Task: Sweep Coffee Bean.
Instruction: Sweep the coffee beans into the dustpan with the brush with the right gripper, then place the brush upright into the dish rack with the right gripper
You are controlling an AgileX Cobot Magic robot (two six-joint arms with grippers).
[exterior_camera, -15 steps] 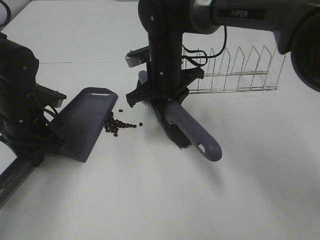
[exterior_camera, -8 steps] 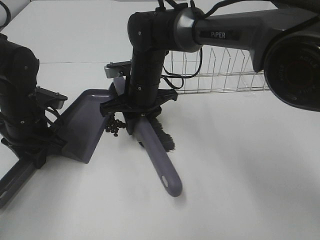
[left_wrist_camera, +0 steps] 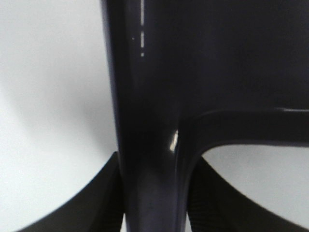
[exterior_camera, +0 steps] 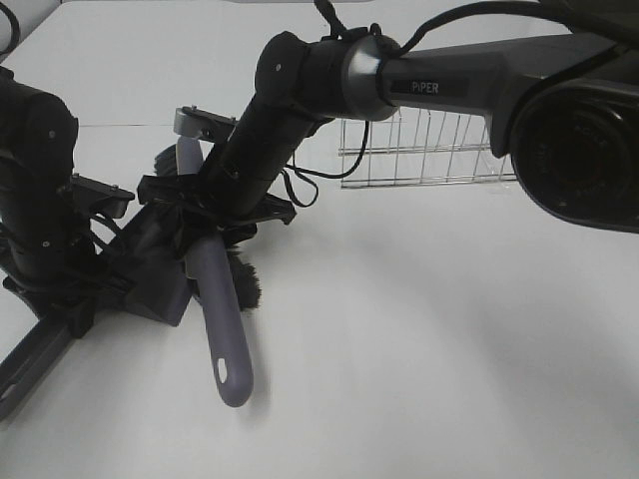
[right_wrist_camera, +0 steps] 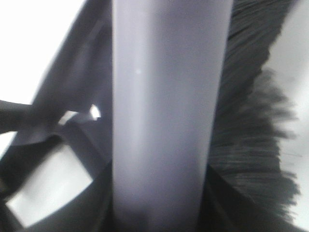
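While right end effector (exterior_camera: 205,225) grips brush (exterior_camera: 228,334) | left end effector (exterior_camera: 78,299) grips dustpan (exterior_camera: 158,287) | beans hidden

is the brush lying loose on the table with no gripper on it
No, the right gripper is clamped on the brush handle, bristles at the dustpan.

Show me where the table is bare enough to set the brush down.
Free: the broad white tabletop right of the grey-purple long-handled brush, in front of the wire rack; also the far tabletop beyond the grey-purple plastic dustpan. Crowded: the left side, where brush meets dustpan.
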